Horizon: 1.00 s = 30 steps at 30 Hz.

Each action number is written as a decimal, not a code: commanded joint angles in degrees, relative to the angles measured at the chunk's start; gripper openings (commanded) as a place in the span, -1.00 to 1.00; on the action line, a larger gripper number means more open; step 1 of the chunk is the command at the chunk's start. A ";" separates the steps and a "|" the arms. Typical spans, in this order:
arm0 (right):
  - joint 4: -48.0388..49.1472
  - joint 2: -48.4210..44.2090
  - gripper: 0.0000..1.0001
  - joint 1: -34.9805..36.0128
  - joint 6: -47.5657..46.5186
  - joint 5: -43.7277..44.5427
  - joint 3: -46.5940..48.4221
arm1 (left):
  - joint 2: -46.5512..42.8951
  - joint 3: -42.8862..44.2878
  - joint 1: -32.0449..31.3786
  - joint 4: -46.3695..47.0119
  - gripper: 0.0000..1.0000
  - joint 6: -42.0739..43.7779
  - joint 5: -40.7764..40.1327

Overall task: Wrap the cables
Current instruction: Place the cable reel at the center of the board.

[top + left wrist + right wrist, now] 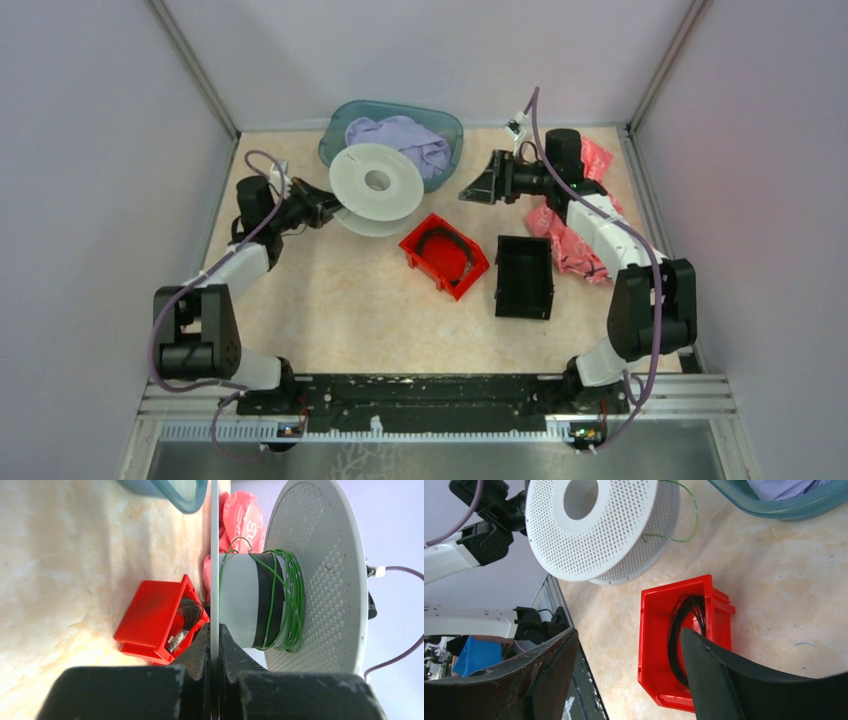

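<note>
One white spool (375, 185) is held up off the table (340, 310), and the left gripper (215, 632) is clamped tight on the thin edge of one of its two perforated discs. The cables (287, 600) show as thread-fine green wire, wound in several loose turns round the spool's grey core, partly over a band of black tape (270, 600), with one loop springing free of the discs. The right gripper (629, 632) hangs released, its two fingers spread wide and gripping nothing, above and just beside the one red bin (674, 640). That bin holds a single coil of black cord (681, 625). One black bin (524, 277) stands just to the right of the red one. One teal tub (340, 140) at the back holds one crumpled lilac cloth (400, 135). One pink plastic bag (570, 235) lies under the right arm; it carries white print, too blurred to read.
</note>
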 commanded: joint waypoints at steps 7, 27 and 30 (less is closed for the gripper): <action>-7.54 0.29 0.50 -0.60 -8.91 1.51 6.33 | -11.04 -5.01 9.29 -12.91 -1.00 10.29 -6.80; -7.66 -7.51 0.50 -4.61 -12.25 6.26 -3.07 | -12.98 -17.77 8.67 -1.83 -0.99 8.35 -15.50; -7.11 -7.99 0.50 -4.61 -12.30 6.61 -3.73 | -12.90 -18.81 8.52 -0.62 -0.87 8.21 -15.95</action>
